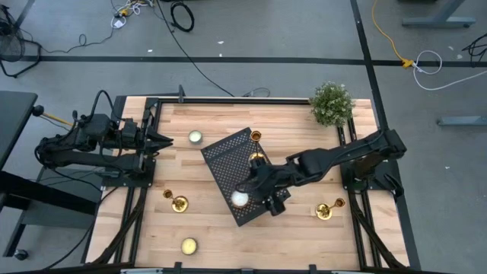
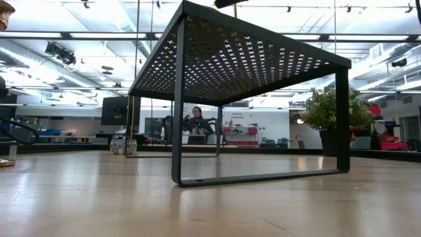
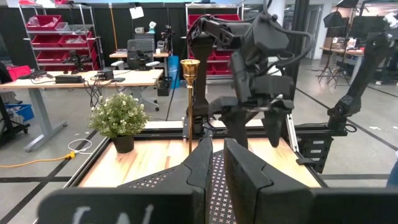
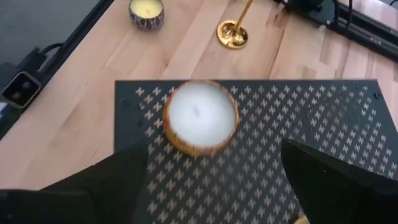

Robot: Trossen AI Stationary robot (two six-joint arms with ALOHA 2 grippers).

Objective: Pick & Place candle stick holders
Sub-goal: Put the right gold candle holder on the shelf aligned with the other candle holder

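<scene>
1. The right gripper (image 1: 255, 196) hangs over the black perforated riser (image 1: 228, 156) with its fingers (image 4: 336, 180) spread wide and nothing between them; a white candle in a gold tin (image 4: 200, 118) sits on the mesh just ahead of it
2. The left gripper (image 1: 163, 139) waits clenched and empty at the table's left edge
3. Candle stick holders: one brass holder (image 1: 256, 136) at the riser's far edge, one (image 1: 176, 202) standing on the wood to the left, one (image 1: 327, 209) on the wood to the right
4. Judgement: the holder at the riser's far edge looks nearest; lift clear of the candle, then close on the thin stem, not the flared base
5. Butcher-block table (image 1: 213, 236), two more tealights (image 1: 195, 137) (image 1: 189, 245), a potted plant (image 1: 332, 104); beyond, an open workshop with desks and red bins
</scene>
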